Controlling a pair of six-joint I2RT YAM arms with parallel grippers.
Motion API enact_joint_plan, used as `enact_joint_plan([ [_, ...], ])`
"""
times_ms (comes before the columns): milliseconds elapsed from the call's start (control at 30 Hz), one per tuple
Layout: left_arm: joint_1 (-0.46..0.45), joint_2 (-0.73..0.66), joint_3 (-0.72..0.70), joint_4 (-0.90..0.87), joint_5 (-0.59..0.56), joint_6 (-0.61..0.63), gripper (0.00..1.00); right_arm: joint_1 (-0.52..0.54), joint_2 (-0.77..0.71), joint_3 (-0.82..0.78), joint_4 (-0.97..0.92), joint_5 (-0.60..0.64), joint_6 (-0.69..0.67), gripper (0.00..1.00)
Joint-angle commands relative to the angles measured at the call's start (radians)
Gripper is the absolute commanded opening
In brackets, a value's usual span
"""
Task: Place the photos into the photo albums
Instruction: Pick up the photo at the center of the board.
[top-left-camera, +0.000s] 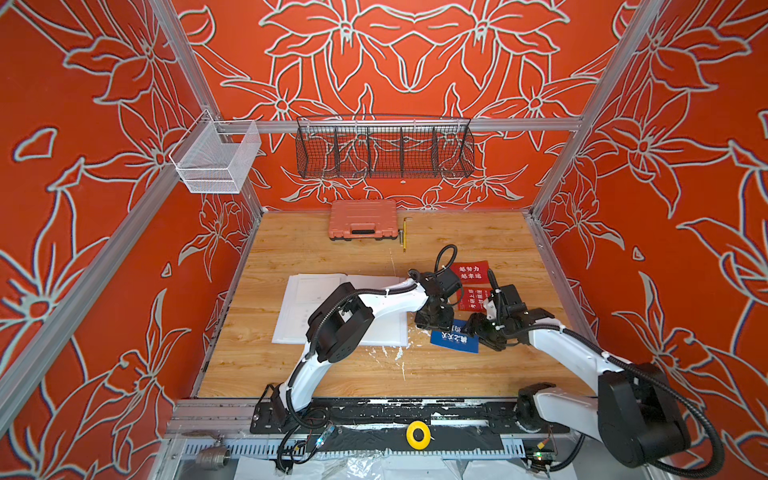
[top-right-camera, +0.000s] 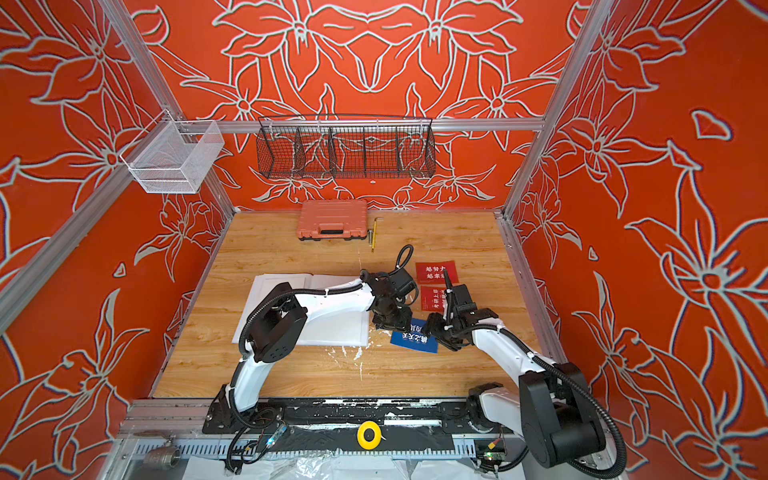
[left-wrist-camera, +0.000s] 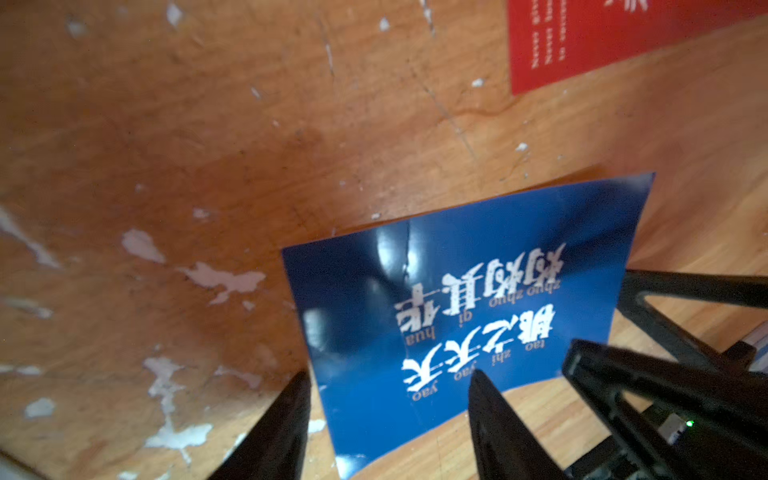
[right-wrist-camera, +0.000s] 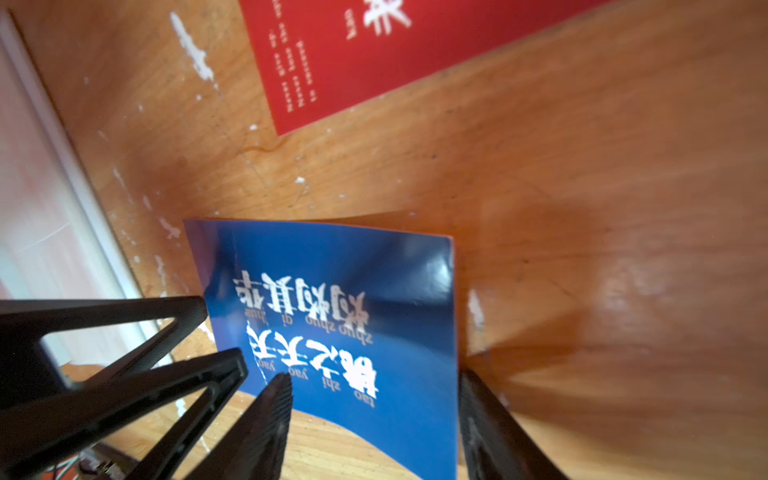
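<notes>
The photo album (top-left-camera: 299, 299) (top-right-camera: 266, 299) lies open on the wooden table, its white pages partly covered by my left arm. A blue photo (top-left-camera: 451, 341) (top-right-camera: 411, 343) with white characters sits just right of it, bowed up off the wood. My left gripper (left-wrist-camera: 390, 390) (top-left-camera: 432, 322) is open over the photo's one end, one finger against a short edge. My right gripper (right-wrist-camera: 374, 399) (top-left-camera: 478, 328) is open over the other end, one finger beside the opposite edge. Two red photos (top-left-camera: 469, 272) (top-left-camera: 471, 299) lie behind the grippers. The nearer red photo also shows in the wrist views (left-wrist-camera: 582, 41) (right-wrist-camera: 353, 62).
An orange-pink plastic case (top-left-camera: 363, 224) and a yellow pencil-like tool (top-left-camera: 404, 235) lie at the back of the table. A black wire basket (top-left-camera: 384, 149) and a white mesh basket (top-left-camera: 216, 162) hang on the rail. A yellow tape roll (top-left-camera: 418, 435) sits on the front rail.
</notes>
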Motion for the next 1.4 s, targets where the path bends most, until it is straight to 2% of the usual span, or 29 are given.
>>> enact_joint_plan([
  [0,0.012,-0.029,-0.03,-0.028,-0.022,0.006,0.6,0.01,-0.017,-0.048,0.019,-0.064,0.028,0.63],
  [200,0.022,-0.051,-0.079,-0.007,-0.019,0.0,0.59,0.01,-0.088,-0.036,0.015,-0.075,0.025,0.58],
  [733,0.03,-0.055,-0.1,0.011,0.008,-0.004,0.58,0.01,-0.095,-0.056,0.125,-0.162,0.068,0.39],
  [900,0.065,-0.071,-0.163,0.076,0.085,-0.023,0.57,0.01,-0.124,-0.068,0.167,-0.197,0.064,0.35],
  [1233,0.079,-0.077,-0.162,0.059,0.092,0.006,0.56,0.01,-0.156,-0.104,0.314,-0.332,0.081,0.33],
  [1367,0.079,-0.079,-0.163,0.058,0.09,0.005,0.56,0.01,-0.162,-0.098,0.293,-0.319,0.074,0.31],
])
